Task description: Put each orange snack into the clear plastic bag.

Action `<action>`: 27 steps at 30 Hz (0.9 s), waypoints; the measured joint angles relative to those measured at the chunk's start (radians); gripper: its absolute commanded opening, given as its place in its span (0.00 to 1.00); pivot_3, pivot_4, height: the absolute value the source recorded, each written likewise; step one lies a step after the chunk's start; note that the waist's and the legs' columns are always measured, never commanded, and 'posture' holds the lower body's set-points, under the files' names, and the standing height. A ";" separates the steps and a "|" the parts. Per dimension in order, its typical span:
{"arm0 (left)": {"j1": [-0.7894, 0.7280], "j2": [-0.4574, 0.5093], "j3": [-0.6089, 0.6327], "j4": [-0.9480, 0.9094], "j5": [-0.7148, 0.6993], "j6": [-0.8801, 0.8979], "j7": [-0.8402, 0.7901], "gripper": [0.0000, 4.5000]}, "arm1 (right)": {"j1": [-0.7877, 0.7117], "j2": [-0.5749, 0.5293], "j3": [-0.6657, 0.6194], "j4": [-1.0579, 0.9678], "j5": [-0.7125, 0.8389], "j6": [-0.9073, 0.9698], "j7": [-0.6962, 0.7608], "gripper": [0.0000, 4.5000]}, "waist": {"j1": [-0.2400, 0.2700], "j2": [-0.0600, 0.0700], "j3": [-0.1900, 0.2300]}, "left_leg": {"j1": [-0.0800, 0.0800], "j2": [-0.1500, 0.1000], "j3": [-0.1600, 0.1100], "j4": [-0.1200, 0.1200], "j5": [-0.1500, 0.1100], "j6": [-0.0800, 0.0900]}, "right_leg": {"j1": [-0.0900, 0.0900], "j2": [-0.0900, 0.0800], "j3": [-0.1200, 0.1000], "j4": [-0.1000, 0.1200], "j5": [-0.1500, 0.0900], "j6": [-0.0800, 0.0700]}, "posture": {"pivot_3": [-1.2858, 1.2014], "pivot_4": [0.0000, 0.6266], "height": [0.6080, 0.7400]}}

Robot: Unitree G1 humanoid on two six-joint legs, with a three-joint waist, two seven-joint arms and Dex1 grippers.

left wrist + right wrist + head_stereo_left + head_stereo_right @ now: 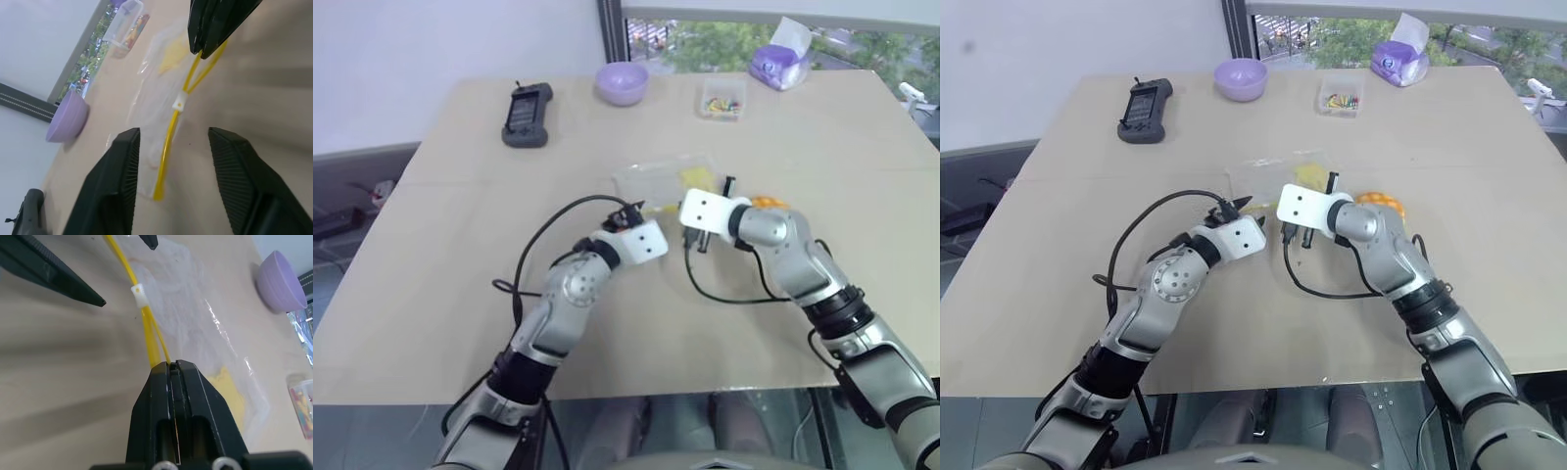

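Right fingers (172,363) pinch the clear plastic bag (186,298) zip strip — left fingers (122,166) spread, empty.

No text, label, brand or number can be read anywhere; the yellow print on the clear plastic bag (677,179) is too faint to make out.

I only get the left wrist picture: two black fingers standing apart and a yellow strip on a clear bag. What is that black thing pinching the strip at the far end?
Observer: That is the right gripper, shut on the zip strip of the clear plastic bag.
Operator: Where's the orange snack?
Observer: On the table behind the right wrist, outside the bag: the orange snack.
Operator: Anything else on the table?
Observer: A purple tissue pack at the far edge.
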 measured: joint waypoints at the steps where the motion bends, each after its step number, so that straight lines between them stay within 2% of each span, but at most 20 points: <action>1: 0.000 0.000 -0.004 0.004 0.002 -0.001 0.000 0.47 | 0.000 0.000 0.000 -0.002 -0.002 0.002 0.001 0.00 | 0.000 0.000 0.000 | 0.000 0.000 0.000 0.000 0.000 0.000 | 0.000 0.000 0.000 0.000 0.000 0.000 | 0.52 0.24 1.00; 17: -0.026 -0.011 -0.016 0.059 0.029 -0.013 0.016 0.47 | 0.003 -0.001 0.000 -0.040 -0.004 0.023 0.023 0.00 | 0.000 0.000 0.000 | 0.000 0.000 0.000 0.000 0.000 0.000 | 0.000 0.000 0.000 0.000 0.000 0.000 | 0.52 0.24 1.00; 22: -0.031 -0.011 -0.016 0.061 0.038 -0.018 0.025 0.21 | 0.006 0.000 0.000 -0.047 -0.005 0.030 0.024 0.00 | 0.000 0.000 0.000 | 0.000 0.000 0.000 0.000 0.000 0.000 | 0.000 0.000 0.000 0.000 0.000 0.000 | 0.52 0.24 1.00; 24: -0.031 -0.012 -0.016 0.061 0.039 -0.019 0.025 0.01 | 0.010 0.000 0.000 -0.052 -0.006 0.031 0.024 0.00 | 0.000 0.000 0.000 | 0.000 0.000 0.000 0.000 0.000 0.000 | 0.000 0.000 0.000 0.000 0.000 0.000 | 0.52 0.24 1.00; 27: -0.031 -0.014 -0.017 0.063 0.040 -0.020 0.025 0.00 | 0.012 0.000 0.000 -0.055 -0.007 0.033 0.024 0.00 | 0.000 0.000 0.000 | 0.000 0.000 0.000 0.000 0.000 0.000 | 0.000 0.000 0.000 0.000 0.000 0.000 | 0.52 0.24 1.00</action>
